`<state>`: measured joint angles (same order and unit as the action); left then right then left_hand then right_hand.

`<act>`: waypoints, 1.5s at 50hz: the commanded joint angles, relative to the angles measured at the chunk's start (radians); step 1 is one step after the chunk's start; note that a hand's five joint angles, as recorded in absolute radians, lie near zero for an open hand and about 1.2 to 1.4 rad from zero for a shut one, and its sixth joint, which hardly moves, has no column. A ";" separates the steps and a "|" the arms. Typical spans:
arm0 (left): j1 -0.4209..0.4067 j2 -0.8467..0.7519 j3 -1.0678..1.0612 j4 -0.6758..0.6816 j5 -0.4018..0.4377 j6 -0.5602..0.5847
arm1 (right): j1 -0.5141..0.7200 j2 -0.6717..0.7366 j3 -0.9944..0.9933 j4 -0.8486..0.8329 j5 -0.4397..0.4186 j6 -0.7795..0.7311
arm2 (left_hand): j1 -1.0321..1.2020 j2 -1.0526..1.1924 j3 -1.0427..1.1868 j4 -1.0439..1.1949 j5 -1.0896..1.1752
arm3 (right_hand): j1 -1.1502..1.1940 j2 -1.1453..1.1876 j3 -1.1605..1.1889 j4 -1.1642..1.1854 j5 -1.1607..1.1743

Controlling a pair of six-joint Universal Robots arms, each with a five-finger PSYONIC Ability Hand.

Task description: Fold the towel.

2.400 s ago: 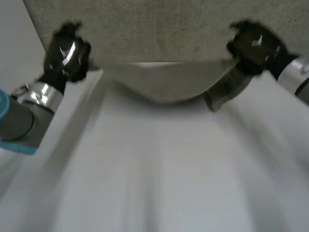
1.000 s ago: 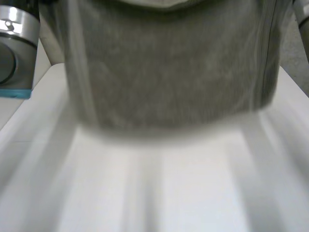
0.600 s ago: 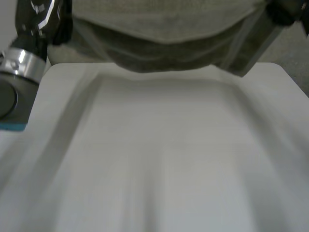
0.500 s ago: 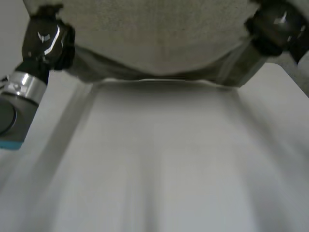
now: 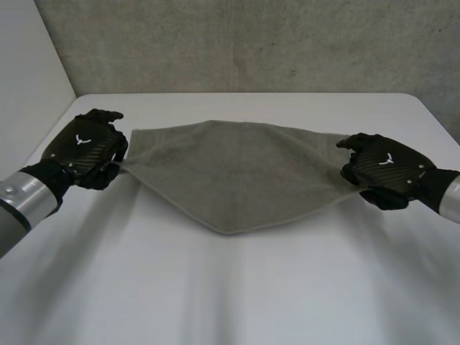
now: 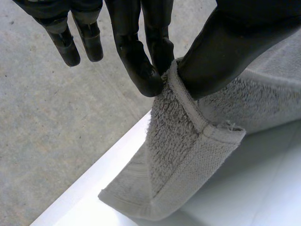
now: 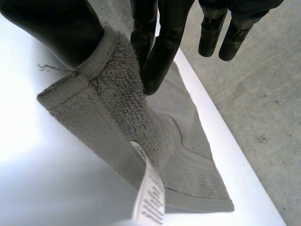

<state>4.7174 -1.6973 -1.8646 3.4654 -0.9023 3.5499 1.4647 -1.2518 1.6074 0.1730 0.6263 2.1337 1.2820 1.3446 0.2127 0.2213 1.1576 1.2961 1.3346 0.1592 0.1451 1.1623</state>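
The grey terry towel [image 5: 233, 172] is stretched sideways across the far half of the white desk [image 5: 230, 287], held at both ends. Its near edge sags to a blunt point at the middle, and its far edge runs flatter, close to the desk's far rim.

At the towel's left end the left hand [image 5: 85, 144] has a corner. In the left wrist view two fingers [image 6: 141, 66] press the hemmed corner against the thumb [image 6: 221, 52], pinching it. The hand's other fingers hang straight and slightly apart, clear of the cloth. Below the pinch the towel drops to the desk and doubles over in a fold near the desk's edge.

At the towel's right end the right hand [image 5: 384, 169] holds the opposite corner. In the right wrist view its thumb and two fingers [image 7: 157, 61] nip the hem between them, while the remaining fingers point out straight, touching nothing. A white care label [image 7: 149, 195] sticks out from the towel's hem just below that pinch.

Beyond the towel and the desk's rim lies a speckled grey floor [image 5: 251, 43].
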 commanded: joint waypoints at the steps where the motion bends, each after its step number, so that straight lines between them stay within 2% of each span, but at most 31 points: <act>1: 0.050 0.125 -0.036 -0.080 0.040 0.010 | -0.070 -0.113 0.020 0.184 -0.043 -0.072 | 0.114 0.052 -0.038 -0.047 0.064 | 0.100 0.062 0.015 0.029 0.059; 8: 0.072 0.202 -0.094 -0.140 0.051 0.115 | -0.217 -0.208 0.074 0.256 -0.060 -0.171 | 0.114 0.052 -0.038 -0.047 0.064 | 0.100 0.062 0.015 0.029 0.059; 10: 0.072 0.220 -0.123 -0.175 0.049 0.197 | -0.237 -0.221 0.084 0.270 -0.060 -0.199 | 0.114 0.052 -0.038 -0.047 0.064 | 0.100 0.062 0.015 0.029 0.059; 11: 0.072 0.220 -0.123 -0.175 0.049 0.198 | -0.237 -0.221 0.085 0.270 -0.060 -0.199 | 0.114 0.052 -0.038 -0.047 0.064 | 0.100 0.062 0.015 0.029 0.059; 13: 0.072 0.228 -0.140 -0.219 0.043 0.269 | -0.273 -0.233 0.111 0.298 -0.054 -0.269 | 0.114 0.052 -0.038 -0.047 0.064 | 0.100 0.062 0.015 0.029 0.059; 16: 0.072 0.252 -0.146 -0.279 0.040 0.309 | -0.317 -0.253 0.137 0.347 -0.053 -0.358 | 0.114 0.052 -0.038 -0.047 0.064 | 0.100 0.062 0.015 0.029 0.059; 22: 0.069 0.314 -0.159 -0.379 0.045 0.343 | -0.386 -0.287 0.167 0.476 -0.063 -0.514 | 0.114 0.052 -0.038 -0.047 0.064 | 0.100 0.062 0.015 0.029 0.059; 24: 0.064 0.366 -0.162 -0.440 0.049 0.349 | -0.406 -0.299 0.172 0.596 -0.075 -0.611 | 0.114 0.052 -0.038 -0.047 0.064 | 0.100 0.062 0.015 0.029 0.059; 25: 0.064 0.366 -0.162 -0.440 0.049 0.349 | -0.406 -0.299 0.172 0.597 -0.076 -0.612 | 0.114 0.052 -0.038 -0.047 0.064 | 0.100 0.062 0.015 0.029 0.059; 27: 0.059 0.401 -0.156 -0.472 0.051 0.349 | -0.411 -0.296 0.171 0.692 -0.097 -0.707 | 0.114 0.052 -0.038 -0.047 0.064 | 0.100 0.062 0.015 0.029 0.059; 30: 0.056 0.406 -0.148 -0.474 0.051 0.346 | -0.412 -0.287 0.167 0.721 -0.111 -0.744 | 0.114 0.052 -0.038 -0.047 0.064 | 0.100 0.062 0.015 0.029 0.059; 32: 0.056 0.390 -0.125 -0.470 0.052 0.340 | -0.406 -0.278 0.141 0.726 -0.164 -0.762 | 0.114 0.052 -0.038 -0.047 0.064 | 0.100 0.062 0.015 0.029 0.059; 33: 0.056 0.390 -0.125 -0.469 0.052 0.340 | -0.406 -0.278 0.141 0.726 -0.165 -0.762 | 0.114 0.052 -0.038 -0.047 0.064 | 0.100 0.062 0.015 0.029 0.059; 35: 0.053 0.328 -0.087 -0.454 0.049 0.340 | -0.393 -0.204 0.088 0.724 -0.215 -0.741 | 0.114 0.052 -0.038 -0.047 0.064 | 0.100 0.062 0.015 0.029 0.059; 38: 0.046 0.265 -0.062 -0.440 0.043 0.343 | -0.369 -0.149 0.046 0.724 -0.226 -0.718 | 0.114 0.052 -0.038 -0.047 0.064 | 0.100 0.062 0.015 0.029 0.059; 40: 0.012 0.145 0.000 -0.413 0.031 0.345 | -0.292 -0.048 -0.064 0.723 -0.220 -0.643 | 0.114 0.052 -0.038 -0.047 0.064 | 0.100 0.062 0.015 0.029 0.059; 44: -0.039 0.038 0.067 -0.394 -0.004 0.337 | -0.233 0.063 -0.188 0.720 -0.207 -0.546 | 0.114 0.052 -0.038 -0.047 0.064 | 0.100 0.062 0.015 0.029 0.059; 46: -0.086 -0.068 0.140 -0.379 -0.067 0.336 | -0.196 0.159 -0.306 0.709 -0.185 -0.459 | 0.114 0.052 -0.038 -0.047 0.064 | 0.100 0.062 0.015 0.029 0.059; 47: -0.086 -0.068 0.140 -0.379 -0.067 0.336 | -0.196 0.160 -0.307 0.709 -0.184 -0.459 | 0.114 0.052 -0.038 -0.047 0.064 | 0.100 0.062 0.015 0.029 0.059; 49: -0.117 -0.154 0.209 -0.352 -0.119 0.333 | -0.156 0.224 -0.404 0.683 -0.142 -0.384 | 0.114 0.052 -0.038 -0.047 0.064 | 0.100 0.062 0.015 0.029 0.059; 52: -0.128 -0.189 0.243 -0.334 -0.139 0.333 | -0.136 0.250 -0.445 0.655 -0.112 -0.347 | 0.114 0.052 -0.038 -0.047 0.064 | 0.100 0.062 0.015 0.029 0.059; 54: -0.151 -0.255 0.318 -0.299 -0.173 0.317 | -0.097 0.302 -0.507 0.578 -0.044 -0.266 | 0.114 0.052 -0.038 -0.047 0.064 | 0.100 0.062 0.015 0.029 0.059; 55: -0.151 -0.255 0.318 -0.299 -0.173 0.317 | -0.096 0.302 -0.508 0.577 -0.043 -0.265 | 0.114 0.052 -0.038 -0.047 0.064 | 0.100 0.062 0.015 0.029 0.059; 58: -0.180 -0.335 0.412 -0.256 -0.216 0.264 | -0.040 0.341 -0.560 0.423 0.048 -0.126 | 0.114 0.052 -0.038 -0.047 0.064 | 0.100 0.062 0.015 0.029 0.059; 64: -0.183 -0.394 0.455 -0.183 -0.228 0.225 | -0.026 0.364 -0.566 0.255 0.109 -0.001 | 0.114 0.052 -0.038 -0.047 0.064 | 0.100 0.062 0.015 0.029 0.059; 69: -0.198 -0.444 0.458 -0.056 -0.233 0.187 | 0.005 0.383 -0.566 0.084 0.164 0.155 | 0.114 0.052 -0.038 -0.047 0.064 | 0.100 0.062 0.015 0.029 0.059; 75: -0.206 -0.475 0.458 0.053 -0.268 0.153 | 0.011 0.408 -0.561 -0.006 0.199 0.221 | 0.114 0.052 -0.038 -0.047 0.064 | 0.100 0.062 0.015 0.029 0.059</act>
<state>4.5178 -2.1480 -1.4021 3.4225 -1.1419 3.7317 1.4687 -0.8634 1.0410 0.2388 0.7988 2.2988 1.2820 1.3446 0.2128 0.2213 1.1568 1.2961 1.3347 0.1593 0.1451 1.1623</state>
